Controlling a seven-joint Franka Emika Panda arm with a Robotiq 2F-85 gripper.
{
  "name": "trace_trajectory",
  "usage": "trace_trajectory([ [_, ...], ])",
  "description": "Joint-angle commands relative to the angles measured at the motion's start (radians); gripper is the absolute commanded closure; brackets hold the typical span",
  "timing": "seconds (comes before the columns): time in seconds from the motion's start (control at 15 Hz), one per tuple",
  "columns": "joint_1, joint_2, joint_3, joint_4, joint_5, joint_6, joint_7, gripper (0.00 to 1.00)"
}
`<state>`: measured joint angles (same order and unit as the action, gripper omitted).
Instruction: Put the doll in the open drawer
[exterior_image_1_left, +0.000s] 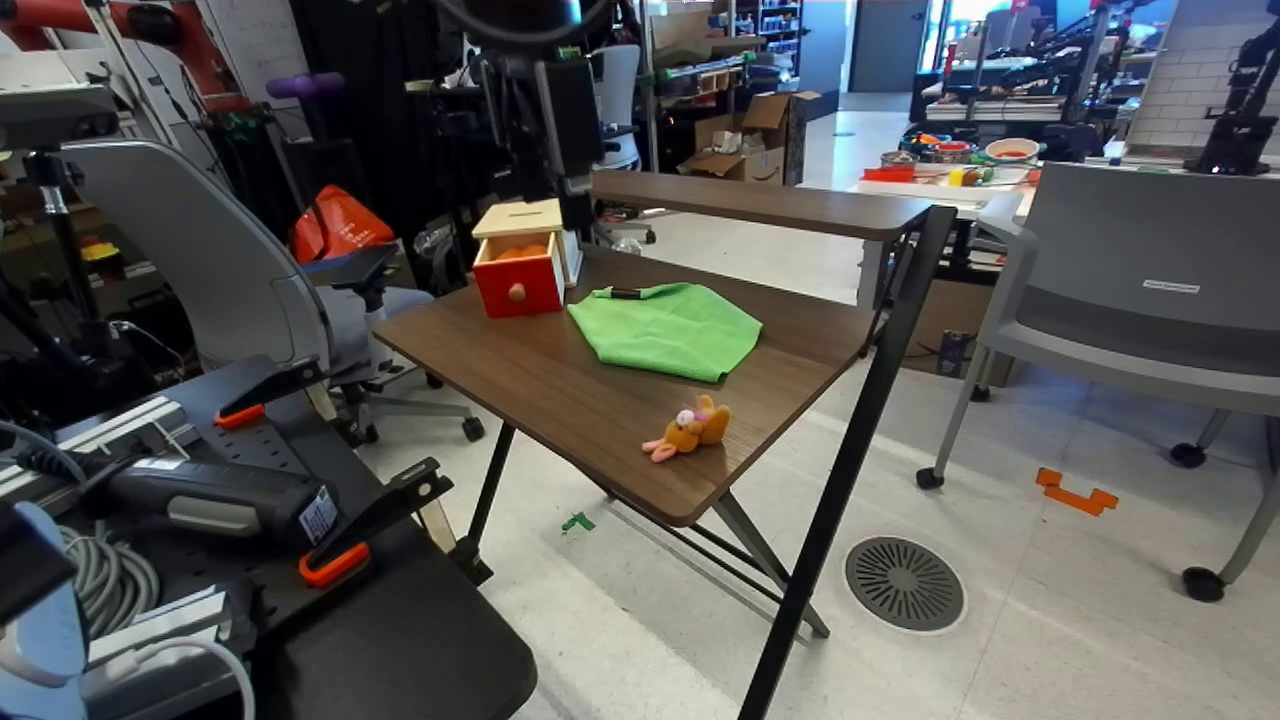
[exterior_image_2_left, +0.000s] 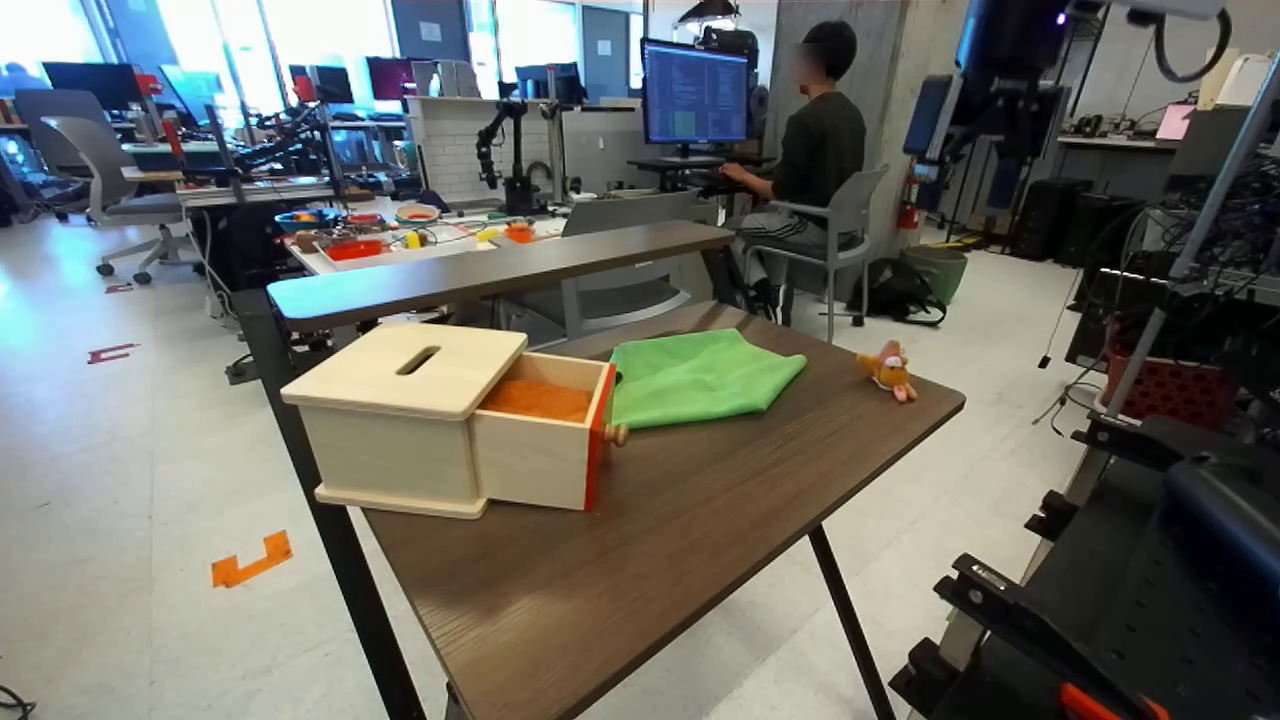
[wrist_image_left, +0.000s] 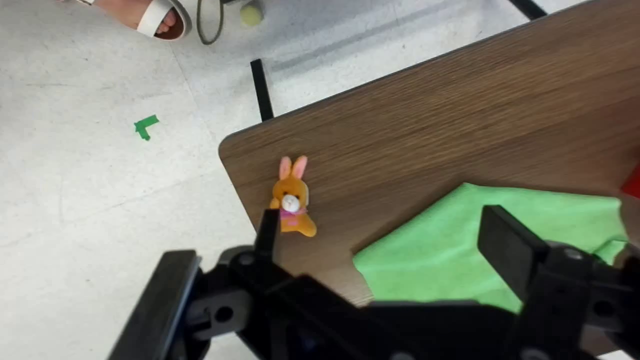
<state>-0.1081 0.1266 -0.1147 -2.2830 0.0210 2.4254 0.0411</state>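
The gripper (wrist_image_left: 385, 232) is spread wide, with nothing held. Below it, toward one fingertip (wrist_image_left: 269, 231), the doll (wrist_image_left: 292, 195) is seen near a corner of the surface (wrist_image_left: 450, 105); by an off-centre descent it could be nudged over the edge, or the green cloth (wrist_image_left: 440, 255) pinched instead.

Bright windows (exterior_image_2_left: 335, 40), grey chairs (exterior_image_1_left: 1150, 240); 1 round grate (exterior_image_1_left: 905, 584) in pale floor (exterior_image_2_left: 130, 450).
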Motion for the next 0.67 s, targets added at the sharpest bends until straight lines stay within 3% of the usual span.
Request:
trace_trajectory([
  [0.0,-0.013,0.123,-0.037,0.006,-0.046,0.160,0.079,0.00],
  [0.27,-0.002,0.285,-0.069,0.044,-0.039,0.289,0.134,0.00],
  [0.6,0.025,0.452,-0.099,0.144,-0.033,0.335,0.199,0.00],
])
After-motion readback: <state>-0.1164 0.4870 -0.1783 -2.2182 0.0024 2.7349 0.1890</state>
